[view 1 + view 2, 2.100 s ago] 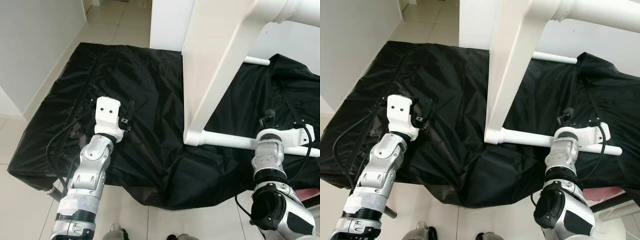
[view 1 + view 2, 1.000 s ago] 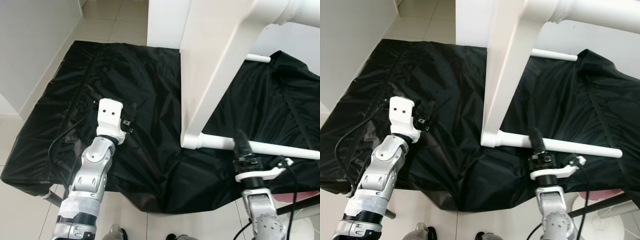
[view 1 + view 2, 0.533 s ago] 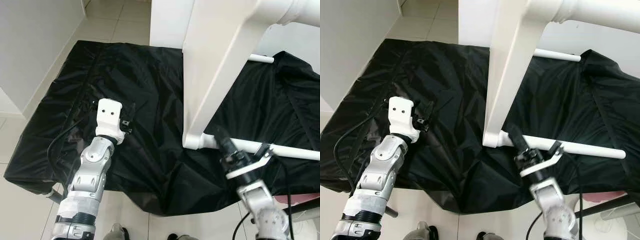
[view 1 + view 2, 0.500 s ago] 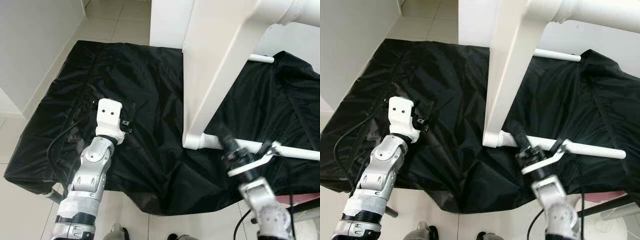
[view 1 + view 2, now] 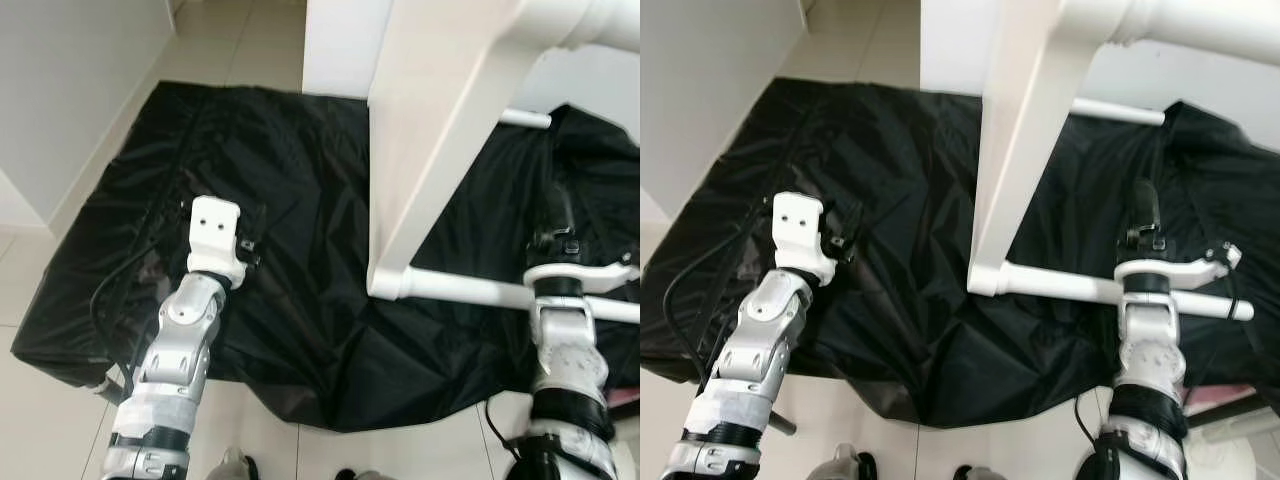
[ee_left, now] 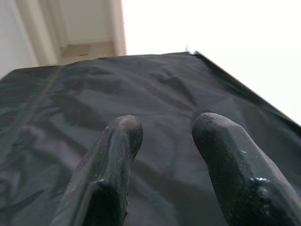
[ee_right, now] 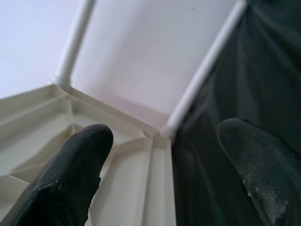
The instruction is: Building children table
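Note:
A white children's table part stands on a black cloth (image 5: pixel 280 150): a broad white panel (image 5: pixel 430 150) rises from a foot, and a white rod (image 5: pixel 470 291) runs right from that foot. A second rod (image 5: pixel 525 118) crosses farther back. My right gripper (image 5: pixel 556 212) points up and away just beyond the lower rod, fingers open; in the right wrist view it (image 7: pixel 164 136) faces the panel's ribbed white underside (image 7: pixel 117 155). My left gripper (image 6: pixel 167 129) hovers open over the cloth, well left of the panel, holding nothing.
A white wall (image 5: pixel 70 80) borders the cloth on the left, with tiled floor (image 5: pixel 250 40) beyond. The cloth's front edge (image 5: pixel 330 415) hangs over the tiles near my feet. Something pink (image 5: pixel 1220 395) lies at the lower right.
My right arm has swung right along the lower rod, away from the panel's foot, and now stands upright at the rod's right part. The left arm has barely moved.

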